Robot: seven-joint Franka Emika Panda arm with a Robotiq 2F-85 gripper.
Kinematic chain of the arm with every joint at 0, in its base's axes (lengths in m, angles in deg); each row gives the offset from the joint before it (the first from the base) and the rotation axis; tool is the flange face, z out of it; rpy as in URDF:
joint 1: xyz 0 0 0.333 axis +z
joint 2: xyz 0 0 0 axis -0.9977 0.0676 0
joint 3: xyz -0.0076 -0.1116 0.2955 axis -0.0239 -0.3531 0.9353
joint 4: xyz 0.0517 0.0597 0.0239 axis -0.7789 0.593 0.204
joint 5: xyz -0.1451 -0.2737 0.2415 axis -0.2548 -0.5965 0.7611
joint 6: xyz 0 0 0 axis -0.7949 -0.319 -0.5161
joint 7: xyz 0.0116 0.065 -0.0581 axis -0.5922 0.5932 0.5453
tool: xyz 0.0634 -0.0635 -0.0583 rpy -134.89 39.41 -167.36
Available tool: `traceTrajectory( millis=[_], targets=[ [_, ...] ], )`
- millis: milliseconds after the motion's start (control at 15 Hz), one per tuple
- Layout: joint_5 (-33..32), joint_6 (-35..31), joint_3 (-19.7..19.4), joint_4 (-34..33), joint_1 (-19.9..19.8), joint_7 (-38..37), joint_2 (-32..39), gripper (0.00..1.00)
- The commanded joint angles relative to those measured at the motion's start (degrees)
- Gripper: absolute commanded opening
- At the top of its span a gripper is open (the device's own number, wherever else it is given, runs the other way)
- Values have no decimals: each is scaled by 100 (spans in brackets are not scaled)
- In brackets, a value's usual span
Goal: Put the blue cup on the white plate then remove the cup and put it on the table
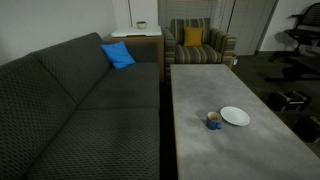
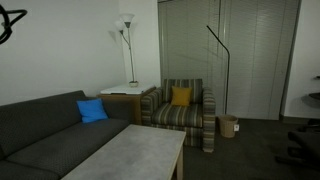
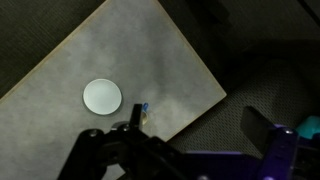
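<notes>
Just beside white plate (image 1: 235,116), blue cup (image 1: 214,120) stands on table (image 1: 200,90).

In an exterior view the cup (image 1: 214,120) stands on the table (image 1: 200,85), just left of the plate (image 1: 235,116). A sofa (image 1: 70,110) runs along the table's left side. An armchair (image 1: 198,47) sits behind the table.

No readable text, labels, brands, numbers or signs in either exterior view or the wrist view. Frames too small and soft to resolve any lettering.
</notes>
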Motion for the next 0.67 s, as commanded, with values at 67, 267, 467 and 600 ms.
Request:
traceTrajectory(
  millis=[67, 267, 467, 600],
  targets=[
    [-205, -263, 281, -170, -84, -201, 451, 100],
    [-50, -607, 347, -374, -132, -114, 934, 100],
    [92, -903, 427, -638, -213, -65, 1446, 100],
    [52, -1083, 478, -865, -264, -201, 1785, 100]
  ],
)
